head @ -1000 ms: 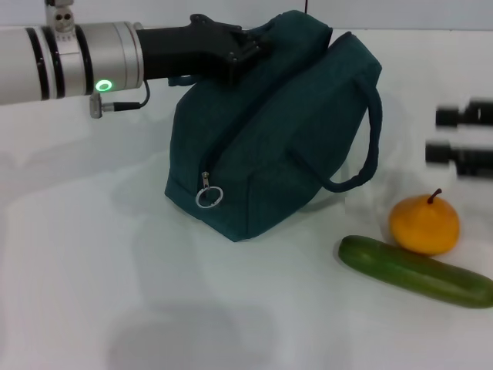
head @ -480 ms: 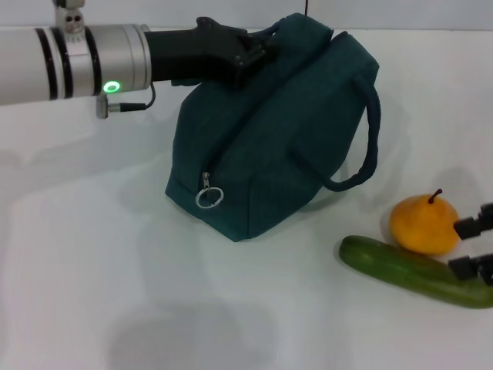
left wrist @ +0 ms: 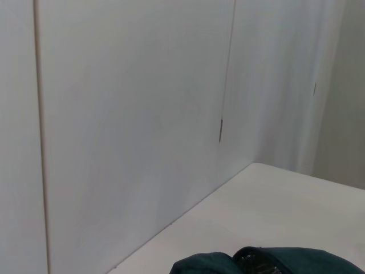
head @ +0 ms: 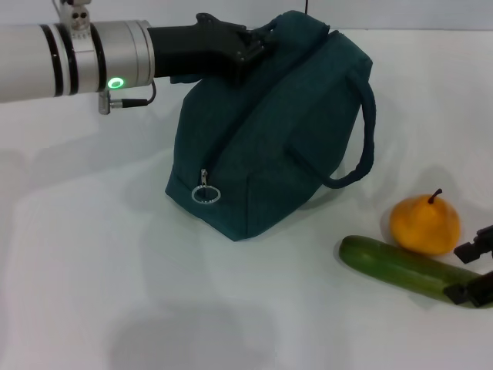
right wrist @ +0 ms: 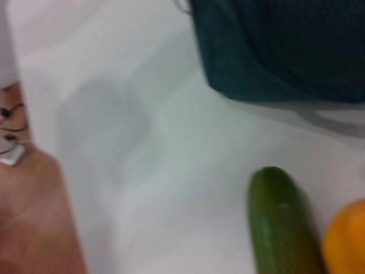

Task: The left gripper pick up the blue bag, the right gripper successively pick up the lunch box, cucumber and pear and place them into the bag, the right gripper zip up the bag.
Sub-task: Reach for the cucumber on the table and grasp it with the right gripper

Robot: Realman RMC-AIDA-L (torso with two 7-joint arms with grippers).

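Note:
The blue bag (head: 285, 131) stands on the white table, tilted, its top held up by my left gripper (head: 250, 48), which is shut on the fabric near one handle. Its silver ring pull (head: 206, 194) hangs at the near end. The cucumber (head: 400, 268) lies at the front right with the pear (head: 424, 223) just behind it. My right gripper (head: 471, 270) is open at the right edge, one finger on each side of the cucumber's far end. The right wrist view shows the cucumber (right wrist: 282, 222), pear (right wrist: 345, 240) and bag (right wrist: 285, 45). The lunch box is out of view.
The white table (head: 115, 270) stretches left and in front of the bag. In the right wrist view its edge drops to a brown floor (right wrist: 34, 228) with cables. A pale wall (left wrist: 142, 114) stands behind the table, and the bag's top (left wrist: 268, 262) shows below it.
My right gripper came down from the upper right to the cucumber's right end. The left gripper shifted slightly right, and the bag's ring pull rose a little.

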